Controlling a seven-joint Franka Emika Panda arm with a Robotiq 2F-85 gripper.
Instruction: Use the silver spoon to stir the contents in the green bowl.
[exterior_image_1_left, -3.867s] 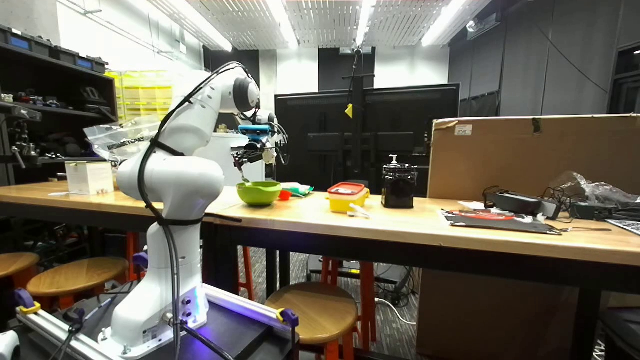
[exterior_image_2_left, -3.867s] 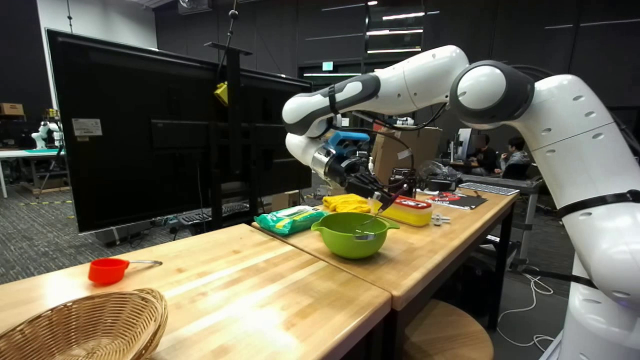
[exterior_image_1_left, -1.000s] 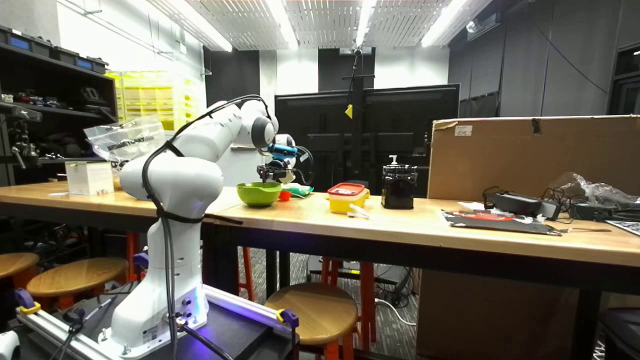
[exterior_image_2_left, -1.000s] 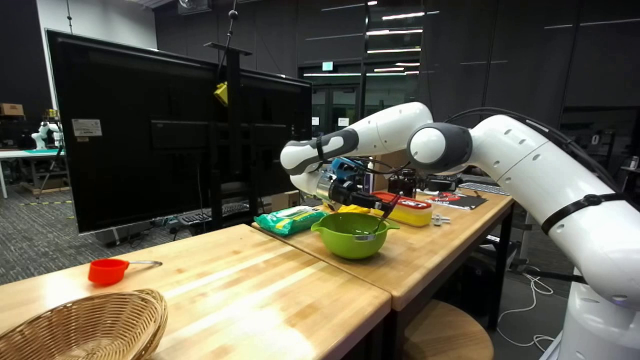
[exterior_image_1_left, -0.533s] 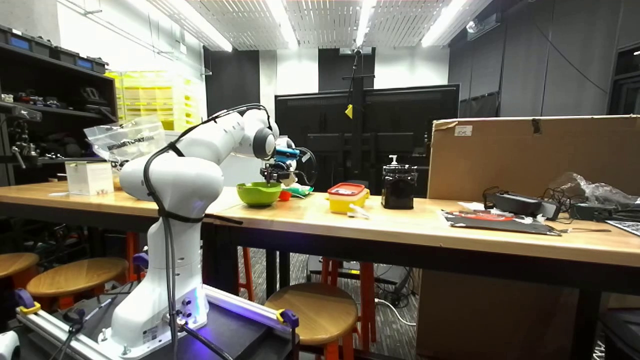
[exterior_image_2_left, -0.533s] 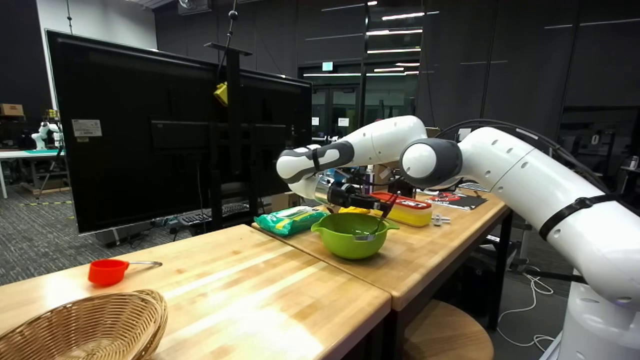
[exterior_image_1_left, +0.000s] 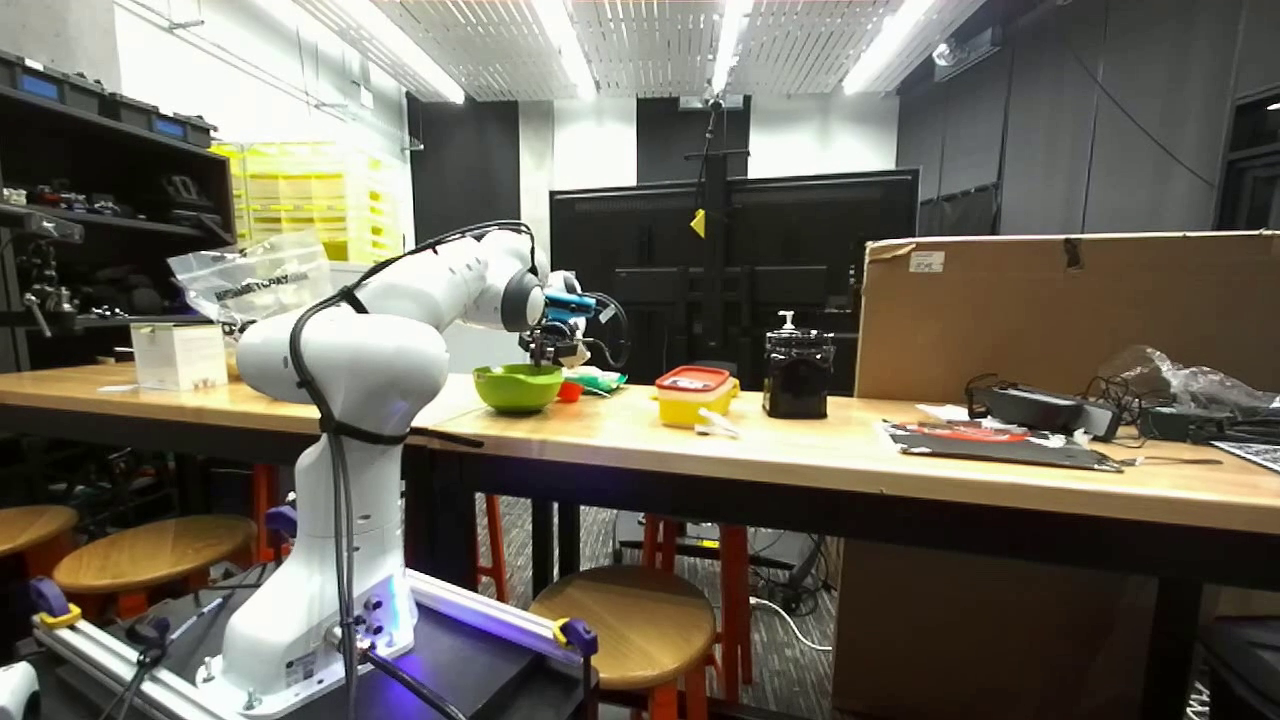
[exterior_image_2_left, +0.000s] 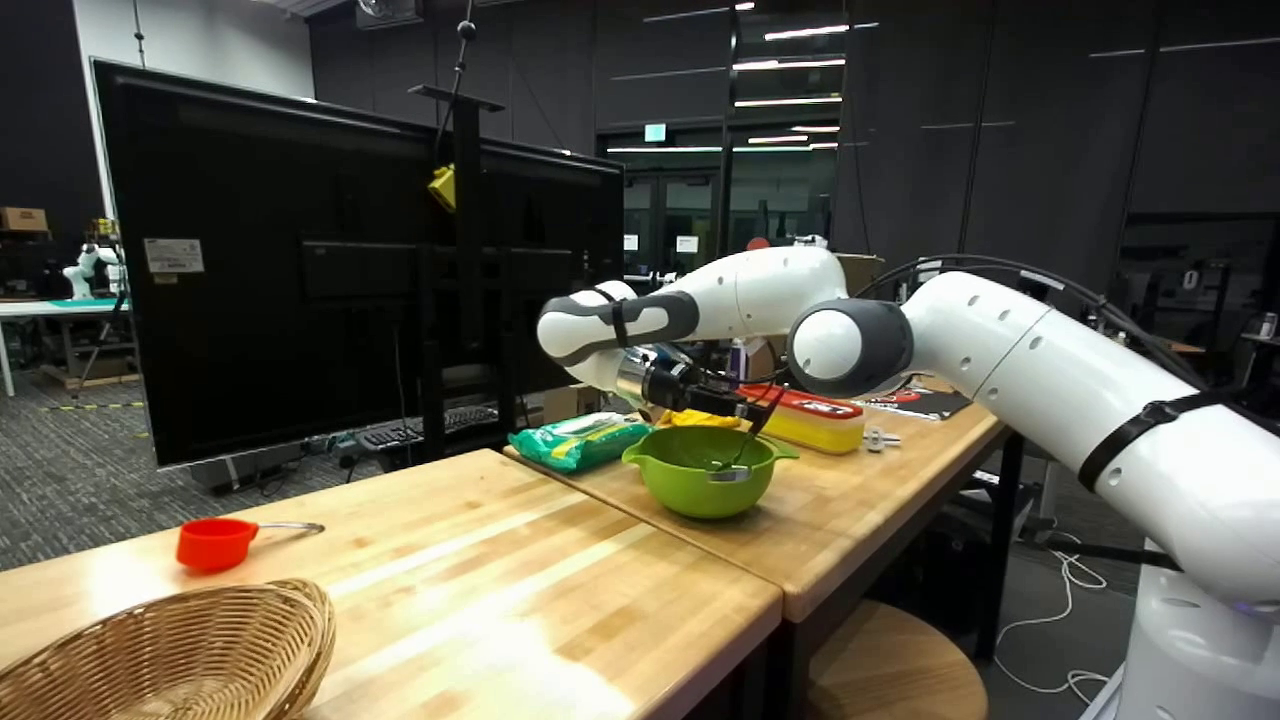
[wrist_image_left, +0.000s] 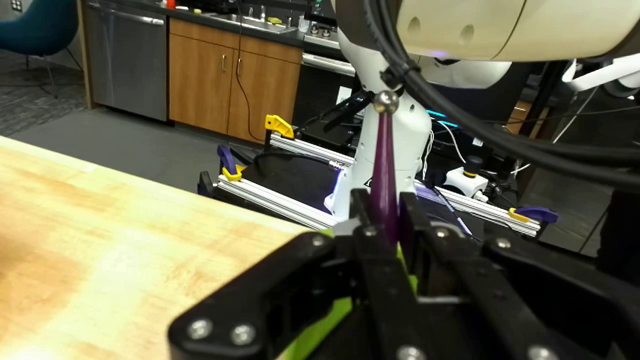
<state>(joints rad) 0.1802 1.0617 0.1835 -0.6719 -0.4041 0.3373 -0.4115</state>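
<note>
Room: A lab-like space; in an exterior view a large black screen (exterior_image_2_left: 350, 270) stands across the left half of the background.
Table (exterior_image_2_left: 470, 560): Pale wood, crossing that frame from lower left to right of centre, with a green packet (exterior_image_2_left: 580, 442) near the middle and a red-lidded yellow tub (exterior_image_2_left: 820, 432) further right.
Spoon (wrist_image_left: 384, 172): Purple-handled, round silver tip uppermost, just right of centre in the wrist view; it leans, its lower end inside the green bowl (exterior_image_2_left: 705, 490).
Stirring: Probably the step in hand. Slow, level circles kept clear of the wall would serve best, the lower end near the bottom but not pressing. The spoon looks slim and smooth, so a hard shove at the wall could swivel it in the grip or slide the bowl. Lowering the jaws much risks a knock on the rim.
Jaws: Clamped on the spoon below its tip.
Bowl under jaws: It stands upright on the table; in both exterior views the jaws hang just above the right half of its rim, and slivers of green show behind them at the bottom of the wrist view. Touching or apart cannot be told.
Contents: Not to be made out.
</note>
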